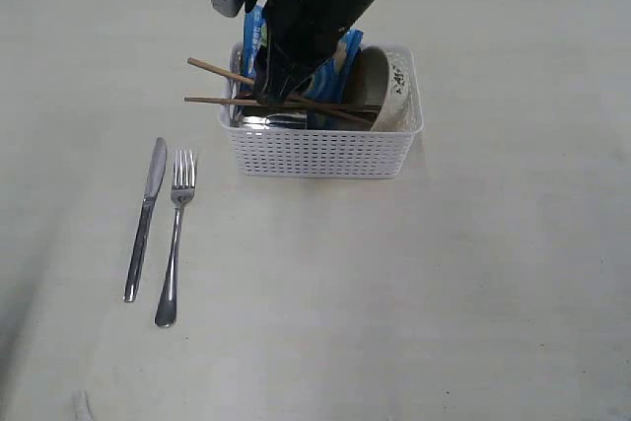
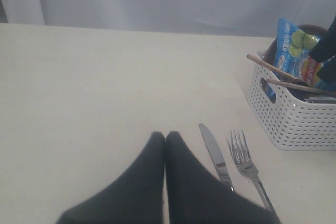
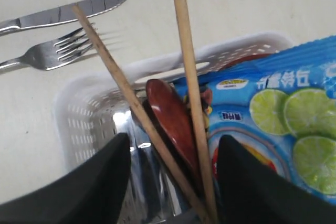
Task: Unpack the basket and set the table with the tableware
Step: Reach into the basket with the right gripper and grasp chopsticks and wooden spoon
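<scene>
Your right gripper (image 3: 174, 140), part open at the basket (image 3: 68, 114), straddles the chopsticks (image 3: 189, 61), whose length runs out over its rim.

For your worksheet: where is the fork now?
The fork lies on the table, left of the basket in the exterior view, right of the knife.
</scene>
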